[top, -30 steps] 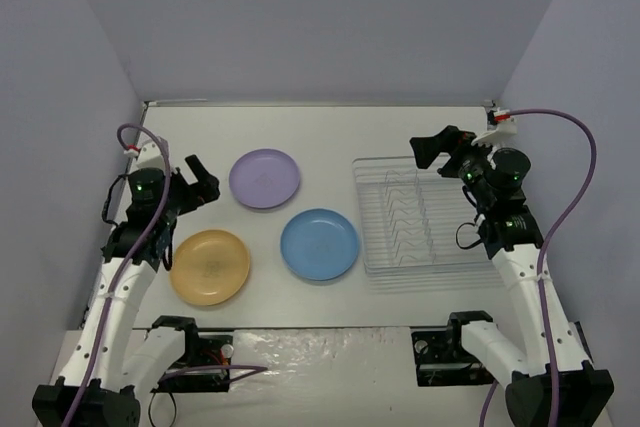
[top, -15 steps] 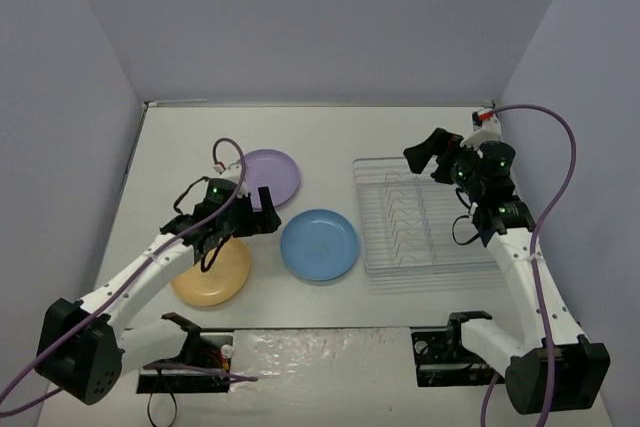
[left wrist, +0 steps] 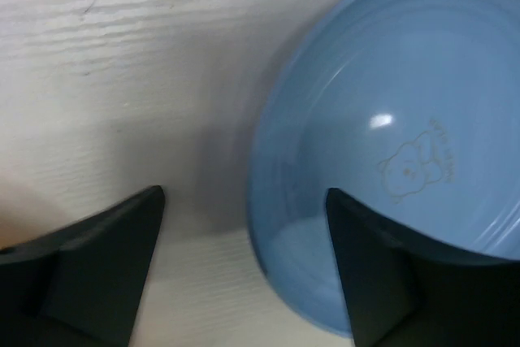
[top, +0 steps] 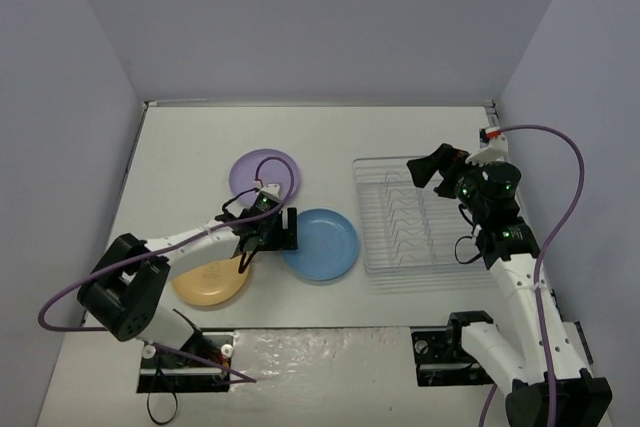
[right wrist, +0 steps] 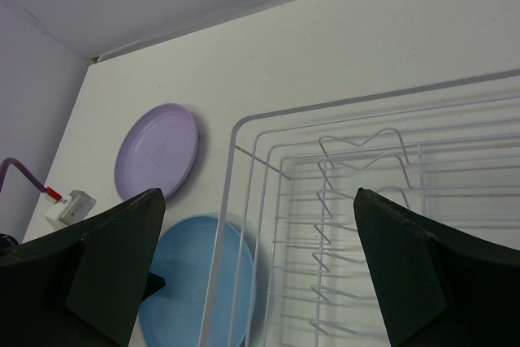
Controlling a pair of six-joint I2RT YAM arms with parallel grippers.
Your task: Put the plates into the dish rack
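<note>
The round yellow-orange plastic plate (top: 205, 282), nearest on the left, is partly hidden under the left arm (top: 190, 243). Just beyond, the left gripper (left wrist: 244, 201) straddles the left rim of the round sky-blue plastic plate (top: 325, 244), jaws spread; contact cannot be determined. The round lilac plastic plate (top: 262, 172) lies farthest. All three lie left of the clear wire-divider dish rack (top: 400, 217). The right gripper (top: 426, 164) hangs over the rack's far end, jaws wide, empty. One second earlier the left gripper stood near the left wall; the right gripper has barely shifted

lilac plate (top: 262, 171), blue plate (top: 327, 244), orange plate (top: 204, 283)
</note>
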